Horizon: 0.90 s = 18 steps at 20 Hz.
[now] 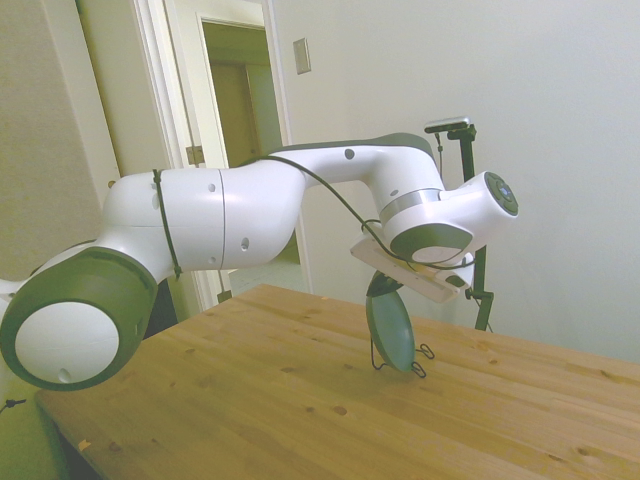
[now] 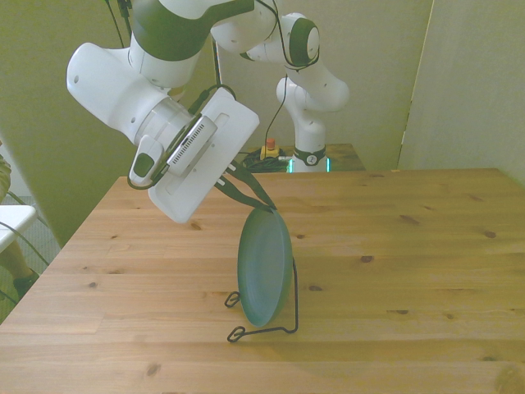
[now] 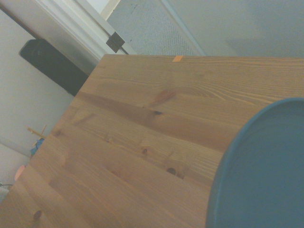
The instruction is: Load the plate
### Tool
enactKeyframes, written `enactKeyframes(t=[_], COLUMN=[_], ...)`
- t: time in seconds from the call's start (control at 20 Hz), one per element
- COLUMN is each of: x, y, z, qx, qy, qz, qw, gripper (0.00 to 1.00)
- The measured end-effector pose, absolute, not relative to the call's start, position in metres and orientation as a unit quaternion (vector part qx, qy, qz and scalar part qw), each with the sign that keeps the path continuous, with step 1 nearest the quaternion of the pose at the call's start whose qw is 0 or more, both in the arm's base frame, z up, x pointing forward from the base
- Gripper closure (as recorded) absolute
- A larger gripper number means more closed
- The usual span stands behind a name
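Side view shows the white arm reaching in over the wooden worktop, its jaws clamped on the top rim of the teal-green plate. The plate stands nearly on edge, near the worktop's middle, in a thin black wire rack whose curled feet rest on the wood. A doorway opens behind.

Front view gives the plate more face-on: round, shallow, matte, with a low raised rim, leaning slightly inside the wire rack. The gripper pinches the upper rim with dark fingers. Bare planks spread on all sides, the near edge and both side edges well apart from the rack.

Wrist view alone shows the plate's smooth curved rim from close by, knotty wood grain beside it, and the worktop's corner with grey carpet beyond.
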<state>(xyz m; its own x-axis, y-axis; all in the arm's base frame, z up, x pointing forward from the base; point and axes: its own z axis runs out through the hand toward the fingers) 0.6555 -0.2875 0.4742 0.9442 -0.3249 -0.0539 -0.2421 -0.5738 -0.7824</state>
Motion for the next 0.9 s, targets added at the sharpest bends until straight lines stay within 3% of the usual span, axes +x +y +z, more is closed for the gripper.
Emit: enactKeyframes(t=[0.65,0.9], x=[0.658,0.641], y=[-0.298,-0.306], z=[0.479,0.525], qx=[-0.885,-0.890], qy=[0.169,0.162], qz=[-0.056,-0.093], qw=[0.429,0.415], gripper=[0.00,0.00])
